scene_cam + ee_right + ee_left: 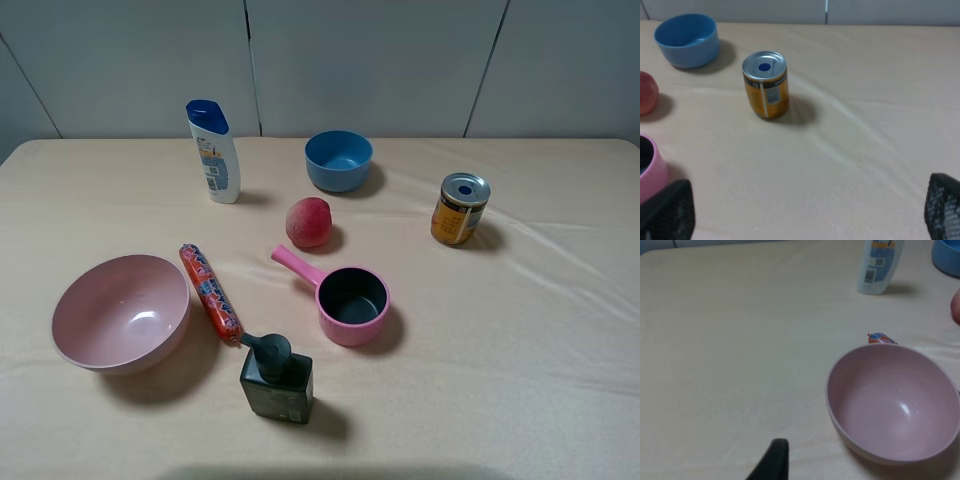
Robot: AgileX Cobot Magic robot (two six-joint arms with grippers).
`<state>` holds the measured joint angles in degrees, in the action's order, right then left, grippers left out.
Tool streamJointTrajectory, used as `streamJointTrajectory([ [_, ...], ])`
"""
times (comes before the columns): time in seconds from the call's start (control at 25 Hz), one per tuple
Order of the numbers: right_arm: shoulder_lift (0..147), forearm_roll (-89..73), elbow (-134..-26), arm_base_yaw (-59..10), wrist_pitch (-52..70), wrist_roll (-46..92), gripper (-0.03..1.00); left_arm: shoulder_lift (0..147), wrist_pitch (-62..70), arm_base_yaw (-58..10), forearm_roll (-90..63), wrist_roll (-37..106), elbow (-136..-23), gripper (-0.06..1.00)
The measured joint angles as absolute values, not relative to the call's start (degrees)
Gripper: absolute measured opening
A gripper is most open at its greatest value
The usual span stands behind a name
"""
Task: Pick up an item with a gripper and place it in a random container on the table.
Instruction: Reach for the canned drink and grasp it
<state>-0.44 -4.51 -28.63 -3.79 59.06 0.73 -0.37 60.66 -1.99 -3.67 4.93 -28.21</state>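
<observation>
The tin can [460, 209] stands upright at the right back of the table [520, 330], yellow-orange with a silver lid and blue dot. It also shows in the right wrist view [765, 84]. The pink saucepan [351, 305] sits mid-table, handle pointing back-left; its rim shows in the right wrist view [651, 167]. My right gripper [805, 202] is open and empty, well short of the can. Of my left gripper only one black finger [773, 461] shows, near the large pink bowl [895, 400]. Neither arm shows in the exterior view.
A white shampoo bottle [214, 152] and a blue bowl [338, 160] stand at the back. A peach [309, 222], a red sausage pack [210, 293], the large pink bowl [120, 312] and a dark pump bottle [274, 380] surround the saucepan.
</observation>
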Motion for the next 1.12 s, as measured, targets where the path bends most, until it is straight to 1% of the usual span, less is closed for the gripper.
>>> streamJointTrajectory([
  [1.12, -0.44, -4.51, -28.63, -3.79, 59.06, 0.73, 0.69, -0.37, 60.66, -1.99, -3.67, 4.93, -28.21, 0.99],
])
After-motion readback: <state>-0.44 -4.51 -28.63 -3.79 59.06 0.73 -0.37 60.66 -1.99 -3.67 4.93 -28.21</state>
